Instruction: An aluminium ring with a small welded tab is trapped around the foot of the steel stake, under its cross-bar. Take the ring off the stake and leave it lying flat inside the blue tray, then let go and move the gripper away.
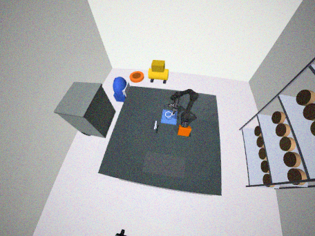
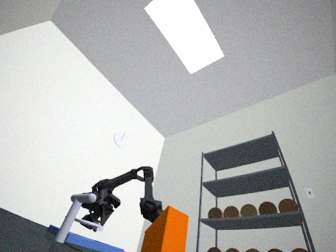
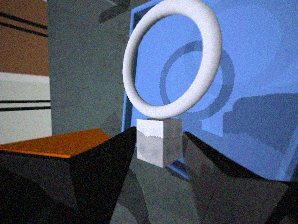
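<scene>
Top view: the ring (image 1: 165, 112) (image 2: 85, 222) (image 3: 212, 47) appears over the blue tray (image 1: 169, 121) (image 2: 96, 244) (image 3: 250, 30) at centre, the claw (image 1: 173, 111) (image 2: 96, 225) (image 3: 159, 134) too small to resolve, on a dark mat (image 1: 138, 148); a shelf rack is cut off at right. Exterior view, lower left: the ring hangs beyond the stake (image 2: 68, 222) (image 1: 155, 125), the tray cropped below, pale walls behind. Wrist view, centre: the claw pinches the ring's tab (image 3: 159, 142), the ring's top edge cropped.

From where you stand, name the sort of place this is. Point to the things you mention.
Probably a small workshop or storeroom: a tall shelf rack (image 1: 249, 121) (image 2: 201, 199) of round-ended pieces, a grey cabinet (image 1: 79, 97), and a robot arm (image 1: 191, 100) (image 2: 148, 188).
</scene>
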Motion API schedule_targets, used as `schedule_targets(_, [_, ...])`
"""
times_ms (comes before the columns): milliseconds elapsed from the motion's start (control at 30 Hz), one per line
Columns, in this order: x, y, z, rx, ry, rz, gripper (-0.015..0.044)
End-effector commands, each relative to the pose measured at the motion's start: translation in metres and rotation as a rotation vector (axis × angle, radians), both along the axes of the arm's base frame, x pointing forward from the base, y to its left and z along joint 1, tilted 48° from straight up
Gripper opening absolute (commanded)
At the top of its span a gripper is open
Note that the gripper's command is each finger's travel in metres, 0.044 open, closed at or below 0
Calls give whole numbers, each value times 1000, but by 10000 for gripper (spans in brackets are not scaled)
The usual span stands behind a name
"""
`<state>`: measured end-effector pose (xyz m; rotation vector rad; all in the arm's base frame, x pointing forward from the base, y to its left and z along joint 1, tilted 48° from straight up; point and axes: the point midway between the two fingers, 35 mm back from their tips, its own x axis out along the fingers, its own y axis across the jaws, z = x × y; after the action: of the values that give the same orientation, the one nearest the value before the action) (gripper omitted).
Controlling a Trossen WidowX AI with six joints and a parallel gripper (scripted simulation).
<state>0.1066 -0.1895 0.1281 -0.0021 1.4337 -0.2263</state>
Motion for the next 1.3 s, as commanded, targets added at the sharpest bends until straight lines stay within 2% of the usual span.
schedule_targets(0, [-2,-10,-9,4,-3,6,0])
schedule_targets(167, [-4,-19,-17,4,-3,6,0])
schedule_targets(733, [0,-10,-5,-2,2,-1,440])
schedule_targets(933, [11,53,52,1,-2,1,440])
schedule_targets(1267, [13,51,54,-12,-21,15,440])
